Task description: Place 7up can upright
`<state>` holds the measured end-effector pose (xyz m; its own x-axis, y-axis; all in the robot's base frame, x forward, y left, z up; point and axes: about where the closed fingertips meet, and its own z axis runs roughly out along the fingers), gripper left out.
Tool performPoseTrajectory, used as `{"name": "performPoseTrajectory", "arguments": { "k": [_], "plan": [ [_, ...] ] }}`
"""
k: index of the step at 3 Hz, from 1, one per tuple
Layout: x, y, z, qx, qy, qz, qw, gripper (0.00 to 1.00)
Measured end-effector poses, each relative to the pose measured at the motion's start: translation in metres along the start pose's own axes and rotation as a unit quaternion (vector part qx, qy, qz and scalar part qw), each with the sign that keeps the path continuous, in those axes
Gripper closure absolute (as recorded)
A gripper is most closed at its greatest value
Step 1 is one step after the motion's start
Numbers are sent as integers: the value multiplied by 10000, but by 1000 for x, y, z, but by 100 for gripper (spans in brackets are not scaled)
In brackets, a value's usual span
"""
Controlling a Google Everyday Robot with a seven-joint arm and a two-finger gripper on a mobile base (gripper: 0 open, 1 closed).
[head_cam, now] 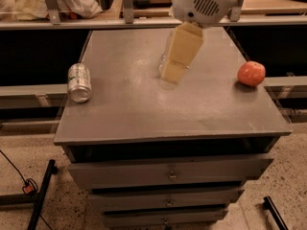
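One 7up can [79, 82] on its side, one claw [172, 74] above table [144, 116] centre

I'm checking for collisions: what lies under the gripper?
The gripper hangs above the table. Under it only an edge of a clear bottle shows; the rest is covered.
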<state>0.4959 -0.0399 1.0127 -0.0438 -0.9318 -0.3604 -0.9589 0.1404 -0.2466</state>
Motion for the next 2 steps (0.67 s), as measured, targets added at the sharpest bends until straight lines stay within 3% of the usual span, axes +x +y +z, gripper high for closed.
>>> {"name": "performPoseTrajectory", "arguments": {
  "k": [1, 2],
  "plan": [
    [-60, 5, 13, -81, -208, 30, 9997, 0],
    [-60, 5, 13, -81, -208, 30, 9997, 0]
  ]
}}
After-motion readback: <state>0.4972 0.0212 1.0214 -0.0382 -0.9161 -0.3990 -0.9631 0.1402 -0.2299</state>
